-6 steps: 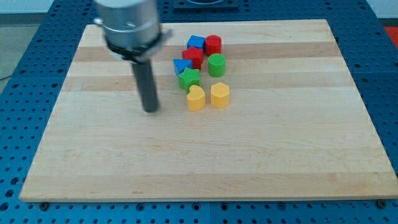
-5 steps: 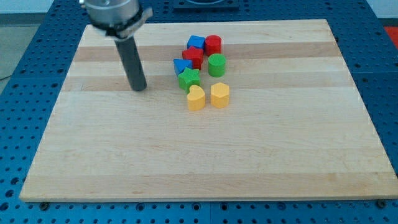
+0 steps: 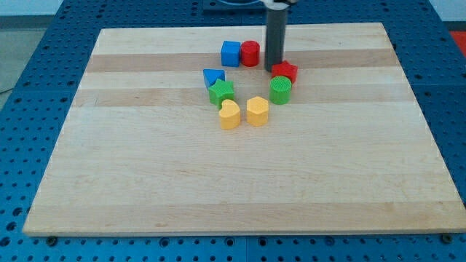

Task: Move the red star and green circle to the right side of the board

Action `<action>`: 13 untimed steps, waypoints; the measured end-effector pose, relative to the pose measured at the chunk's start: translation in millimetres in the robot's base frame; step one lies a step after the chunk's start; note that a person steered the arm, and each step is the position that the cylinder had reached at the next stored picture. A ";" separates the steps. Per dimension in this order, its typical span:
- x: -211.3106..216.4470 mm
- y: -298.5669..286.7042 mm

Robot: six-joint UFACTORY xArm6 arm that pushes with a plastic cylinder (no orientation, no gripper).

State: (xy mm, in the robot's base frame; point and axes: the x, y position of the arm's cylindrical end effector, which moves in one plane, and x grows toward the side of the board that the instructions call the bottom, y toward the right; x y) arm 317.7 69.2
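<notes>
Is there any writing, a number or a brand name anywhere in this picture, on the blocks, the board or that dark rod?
None: no word, number, label or sign can be read anywhere in the view.
The wooden board is bare wood.
The blocks, such as the red star and the green circle, carry plain colour only.
The dark rod ending in my tip shows no marking.

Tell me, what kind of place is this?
Probably a robot lab. A wooden board sits on a blue table full of holes, and my tip pushes toy blocks like the red star.
</notes>
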 end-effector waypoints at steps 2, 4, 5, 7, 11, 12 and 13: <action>4.3 -49.9; 35.2 9.0; 35.5 55.2; 34.7 9.7; 84.2 32.8; 83.5 -12.3; 51.9 -42.7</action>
State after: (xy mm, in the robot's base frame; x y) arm 369.5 26.5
